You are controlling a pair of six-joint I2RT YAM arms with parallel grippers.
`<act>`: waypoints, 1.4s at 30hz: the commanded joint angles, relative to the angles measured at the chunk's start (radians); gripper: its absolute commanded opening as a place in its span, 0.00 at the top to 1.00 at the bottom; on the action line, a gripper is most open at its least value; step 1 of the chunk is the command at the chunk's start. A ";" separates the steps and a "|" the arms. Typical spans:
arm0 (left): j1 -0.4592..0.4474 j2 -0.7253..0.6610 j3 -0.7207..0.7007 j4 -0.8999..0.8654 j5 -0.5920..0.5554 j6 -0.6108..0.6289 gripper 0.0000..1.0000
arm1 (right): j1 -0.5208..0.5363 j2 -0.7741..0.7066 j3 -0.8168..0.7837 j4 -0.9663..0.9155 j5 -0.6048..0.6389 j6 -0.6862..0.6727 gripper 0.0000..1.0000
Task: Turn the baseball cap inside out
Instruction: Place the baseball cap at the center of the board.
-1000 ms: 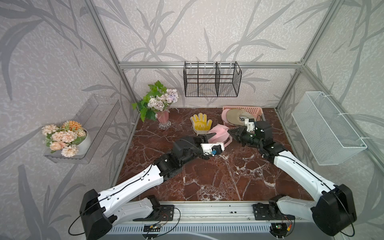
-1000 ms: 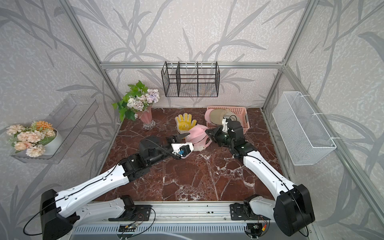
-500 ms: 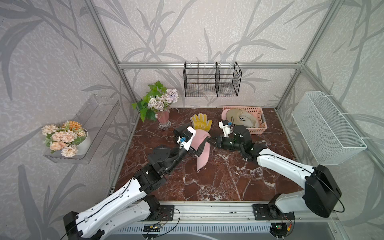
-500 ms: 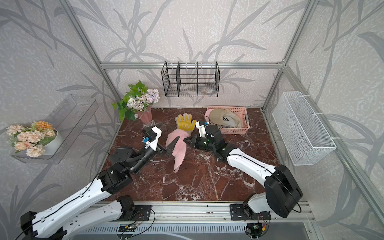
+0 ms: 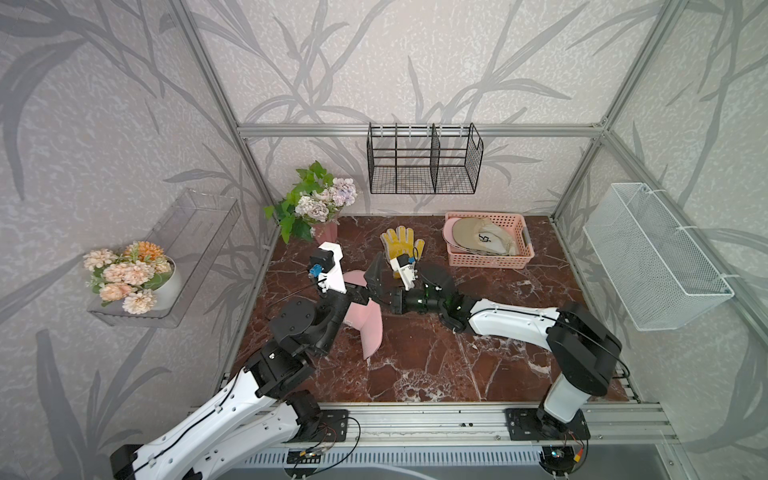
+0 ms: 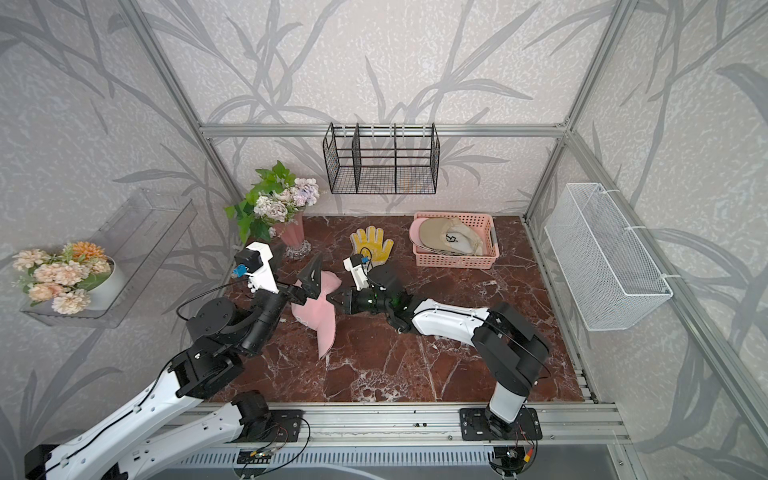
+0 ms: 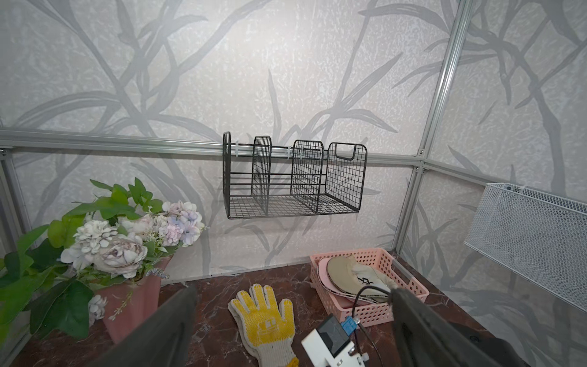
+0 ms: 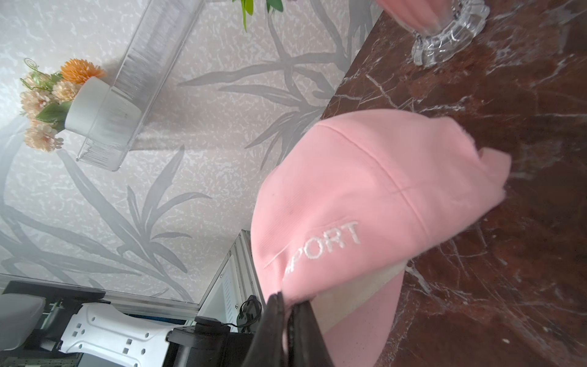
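My right pincer [image 8: 287,302] stays clamped on the right edge of the pink baseball cap [image 8: 365,197]. The cap hangs brim-down over the left middle of the tabletop [image 5: 436,353], right side out, "SPORT" showing. A second ago it sat farther back, near the pink basket [image 5: 490,261], with both pincers at it. My left pincer [image 7: 292,290], just beside the cap, has let go and now stands wide and empty, tilted up toward the back wall. Beyond lie the yellow glove [image 5: 399,245] and a beige cap [image 5: 478,239] in the basket.
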 commanded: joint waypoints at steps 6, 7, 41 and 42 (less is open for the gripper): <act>0.007 0.035 -0.001 -0.041 -0.005 -0.035 0.02 | 0.000 -0.001 -0.182 0.240 0.091 -0.009 1.00; 0.009 0.039 0.002 -0.043 0.002 -0.035 0.02 | 0.001 -0.008 -0.209 0.247 0.105 -0.011 1.00; 0.024 0.084 -0.009 -0.046 0.042 -0.048 0.01 | 0.138 0.101 -0.355 0.270 0.527 -0.012 0.66; 0.025 0.085 -0.009 -0.049 0.044 -0.051 0.01 | 0.137 0.088 -0.357 0.258 0.527 -0.023 0.55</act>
